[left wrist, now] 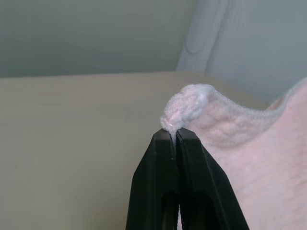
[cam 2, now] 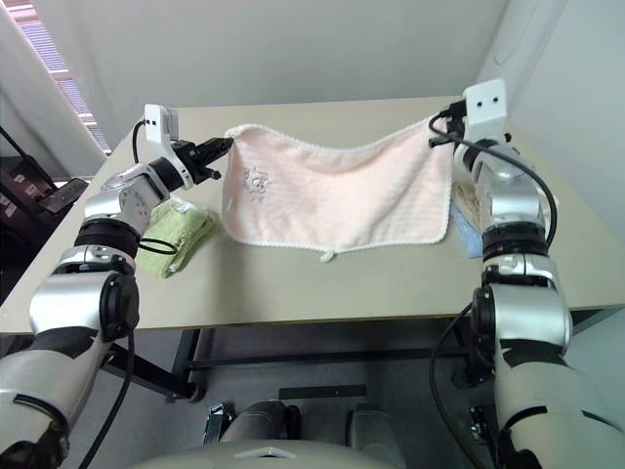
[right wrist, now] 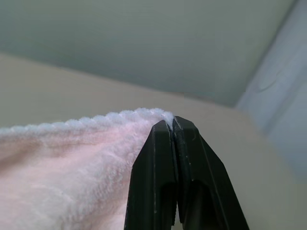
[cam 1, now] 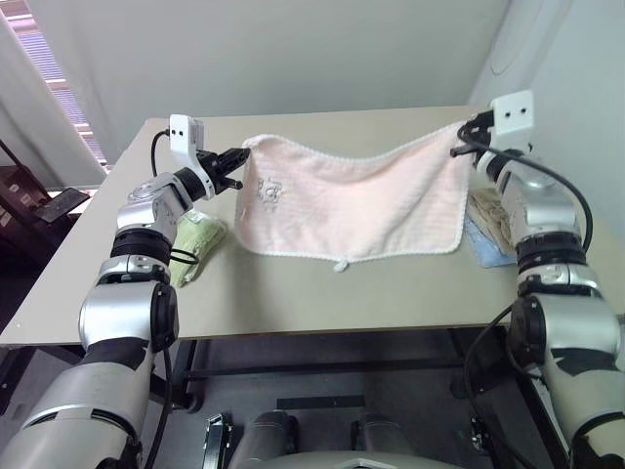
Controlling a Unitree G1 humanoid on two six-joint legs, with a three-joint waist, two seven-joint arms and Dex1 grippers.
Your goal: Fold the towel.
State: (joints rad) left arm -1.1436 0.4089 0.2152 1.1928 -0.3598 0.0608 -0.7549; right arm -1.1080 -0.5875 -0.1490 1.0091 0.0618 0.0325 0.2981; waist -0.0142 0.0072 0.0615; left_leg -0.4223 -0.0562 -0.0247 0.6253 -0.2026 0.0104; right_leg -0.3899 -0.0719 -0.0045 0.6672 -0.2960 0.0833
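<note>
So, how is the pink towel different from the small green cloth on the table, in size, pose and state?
The pink towel is much larger than the green cloth. The towel hangs spread out, pinched at its top corners by the left gripper and the right gripper; the green cloth lies folded on the table, untouched. The towel has white scalloped trim and a dark logo; the green cloth looks plain. Both look like terry fabric.

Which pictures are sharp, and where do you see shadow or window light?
Left eye view: sharp, window light at upper left, the towel shading the table softly. Left wrist view: fingertips fairly sharp, background wall soft. Right wrist view: the same.
</note>
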